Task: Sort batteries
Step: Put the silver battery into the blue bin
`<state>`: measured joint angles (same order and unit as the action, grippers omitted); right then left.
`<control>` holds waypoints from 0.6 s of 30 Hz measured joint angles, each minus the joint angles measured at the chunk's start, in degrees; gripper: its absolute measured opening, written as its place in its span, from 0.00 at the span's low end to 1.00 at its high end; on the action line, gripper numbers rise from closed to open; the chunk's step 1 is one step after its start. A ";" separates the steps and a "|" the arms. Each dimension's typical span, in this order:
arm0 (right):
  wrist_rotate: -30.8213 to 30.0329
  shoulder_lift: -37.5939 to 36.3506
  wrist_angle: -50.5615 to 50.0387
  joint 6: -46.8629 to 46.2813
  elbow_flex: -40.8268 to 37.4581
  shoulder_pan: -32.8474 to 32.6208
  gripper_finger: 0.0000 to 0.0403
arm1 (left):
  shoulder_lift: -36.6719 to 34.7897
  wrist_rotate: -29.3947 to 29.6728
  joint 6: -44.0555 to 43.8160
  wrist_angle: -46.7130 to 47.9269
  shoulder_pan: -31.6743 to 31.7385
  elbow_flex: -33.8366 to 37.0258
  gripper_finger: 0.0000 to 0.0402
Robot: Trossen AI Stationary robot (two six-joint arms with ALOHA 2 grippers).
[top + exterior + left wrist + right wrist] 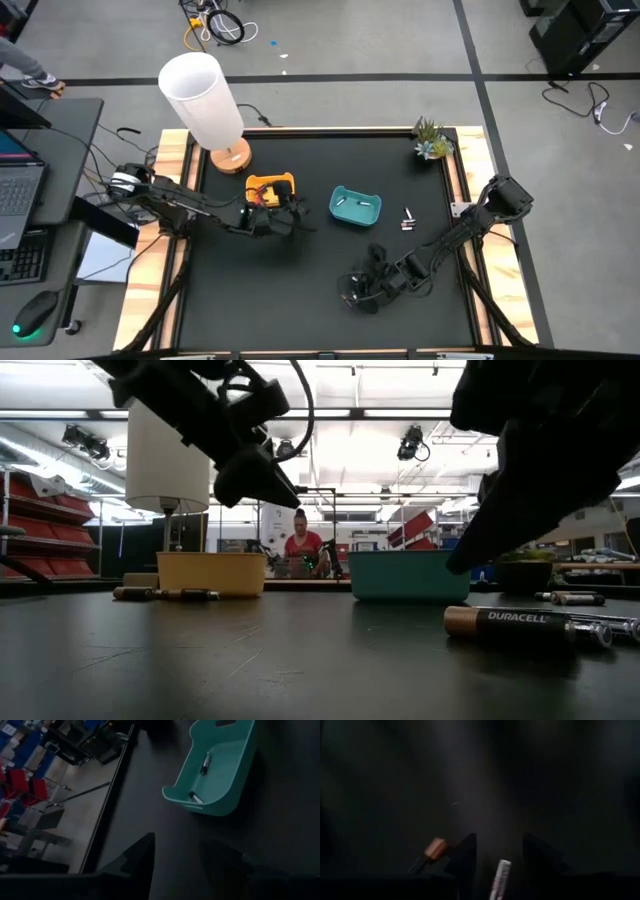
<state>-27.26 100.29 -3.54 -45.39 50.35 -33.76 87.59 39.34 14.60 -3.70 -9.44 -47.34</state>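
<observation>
My right gripper (362, 288) (499, 841) is open near the table's near edge. A silver battery (501, 875) lies on the table between its fingers, and a copper-ended dark battery (434, 848) lies just outside one finger. The low view shows both: the Duracell battery (510, 623) and the silver one (592, 628). My left gripper (283, 218) (185, 865) hangs open and empty above the table between the yellow tray (272, 187) and the teal tray (355, 207). The teal tray (220, 765) holds two batteries (205, 763).
A few loose batteries (408, 221) lie right of the teal tray, and others (165, 593) lie beside the yellow tray (210, 573). A white lamp (205, 100) stands at the far left corner and a small plant (432, 140) at the far right. A person (302, 545) sits beyond the table.
</observation>
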 joint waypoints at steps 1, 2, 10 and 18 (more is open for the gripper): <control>-1.06 0.00 -0.32 -0.49 0.00 -0.02 0.36 | -0.02 -1.26 0.02 -0.63 0.61 0.36 0.42; -1.65 0.00 -0.82 -0.87 0.00 -0.03 0.36 | -0.01 -2.25 -0.06 -0.98 1.15 0.84 0.42; -1.11 2.62 -1.87 -3.40 0.02 -0.98 0.36 | 0.00 -3.02 -1.31 -1.19 2.77 2.69 0.42; -2.19 4.23 -5.07 -7.32 0.04 -2.56 0.36 | 0.00 -3.15 -1.95 -2.43 2.70 2.69 0.42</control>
<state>-29.46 104.52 -8.61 -52.71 50.39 -36.32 87.59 36.18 12.65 -6.12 -6.74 -44.64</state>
